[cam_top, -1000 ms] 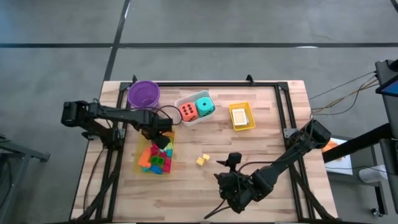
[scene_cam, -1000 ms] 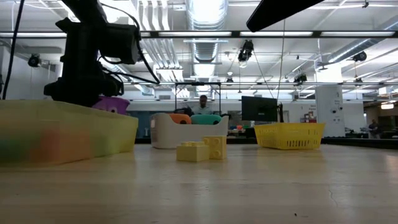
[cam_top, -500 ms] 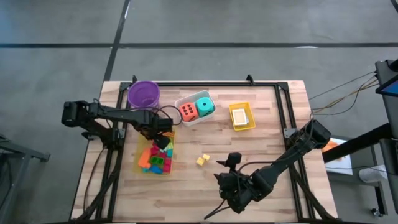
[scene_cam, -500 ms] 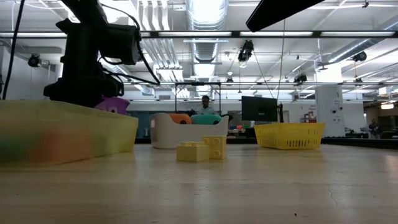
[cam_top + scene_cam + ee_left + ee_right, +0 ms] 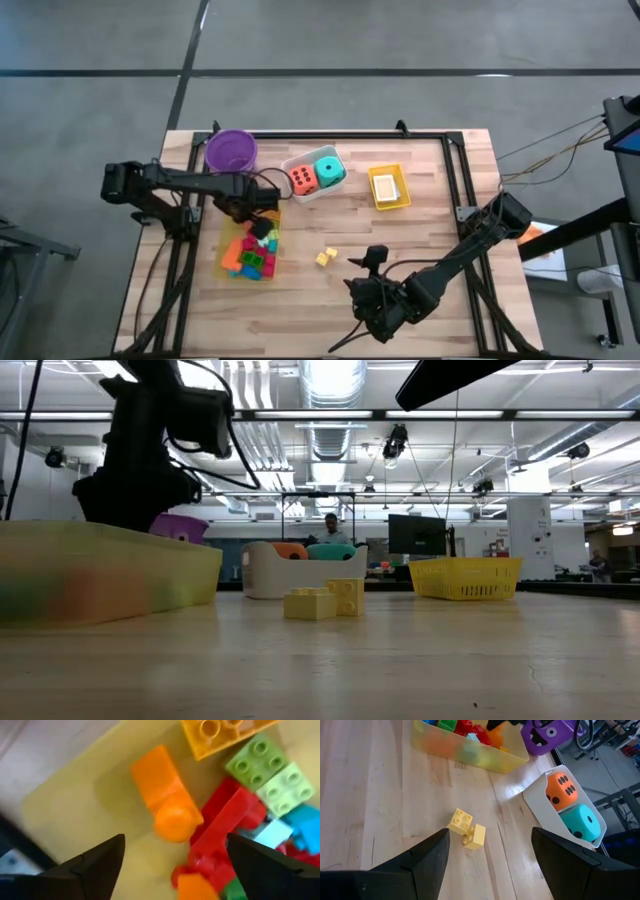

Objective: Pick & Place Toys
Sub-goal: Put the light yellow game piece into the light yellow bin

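Observation:
Many bright blocks (image 5: pixel 252 252) lie in a translucent yellow tray (image 5: pixel 228 242) on the table's left. My left gripper (image 5: pixel 175 870) hangs open above the tray's far end, pointing down. Below it an orange block (image 5: pixel 167 800) rests on the tray floor beside red blocks (image 5: pixel 225 825) and green blocks (image 5: pixel 265 770). Two yellow blocks lie alone on the table top (image 5: pixel 466 829). My right gripper (image 5: pixel 490 865) stands open near the table's front edge, aimed at those blocks from a short distance.
A purple bowl (image 5: pixel 231 150) stands at the far left. A white tray (image 5: pixel 320 190) holds an orange die (image 5: pixel 301 179) and a teal die (image 5: pixel 330 171). A small yellow tray (image 5: pixel 388 187) with a card sits right of it. Bare wood surrounds the two yellow blocks.
In the low view my left arm's wrist has shifted slightly upward above the yellow tray. In the high view the blocks under it show more than before. My right arm and the two yellow blocks have kept still.

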`<state>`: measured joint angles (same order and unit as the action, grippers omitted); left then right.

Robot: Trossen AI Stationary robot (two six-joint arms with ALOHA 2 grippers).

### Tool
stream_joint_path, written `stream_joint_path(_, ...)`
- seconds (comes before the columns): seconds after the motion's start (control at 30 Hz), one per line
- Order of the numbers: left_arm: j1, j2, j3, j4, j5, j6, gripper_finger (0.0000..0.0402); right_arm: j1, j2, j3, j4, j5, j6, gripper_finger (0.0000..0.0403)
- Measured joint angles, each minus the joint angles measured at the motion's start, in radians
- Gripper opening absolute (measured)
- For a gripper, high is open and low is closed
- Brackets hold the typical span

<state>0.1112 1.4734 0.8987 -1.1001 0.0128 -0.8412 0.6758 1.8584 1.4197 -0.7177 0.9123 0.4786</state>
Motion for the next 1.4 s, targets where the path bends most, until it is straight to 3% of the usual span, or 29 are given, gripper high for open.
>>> stream_joint_path(0.17,-0.001,-0.001,0.069,-0.161,0.025,-0.029,0.0366,0.000,0.000,0.000,0.000,0.000,0.000,0.0278)
stream_joint_path(0.33,-0.039,-0.004,0.155,-0.193,0.034,-0.047,0.0367,0.000,0.000,0.000,0.000,0.000,0.000,0.0278)
stream_joint_path(0.47,-0.104,-0.004,0.230,-0.110,0.032,-0.057,0.0368,0.000,0.000,0.000,-0.005,0.003,0.004,0.0278)
stream_joint_path(0.63,-0.264,0.049,0.320,0.162,0.018,-0.015,0.0368,0.002,-0.009,0.000,-0.072,0.050,0.046,0.0279)
stream_joint_path(0.8,-0.329,0.190,0.459,0.073,-0.044,0.027,0.0368,0.002,-0.056,-0.001,-0.239,0.060,0.211,0.0279)
stream_joint_path(0.93,-0.336,0.296,0.526,0.092,-0.054,0.098,0.0368,0.012,-0.114,-0.009,-0.357,0.050,0.320,0.0279)
stream_joint_path(1.13,-0.370,0.408,0.564,0.187,-0.146,0.378,0.0368,0.016,-0.239,-0.102,-0.380,-0.067,0.334,0.0279)
stream_joint_path(1.4,-0.381,0.447,0.521,0.398,-0.197,0.434,0.0368,0.033,-0.500,-0.309,-0.343,-0.123,0.382,0.0279)
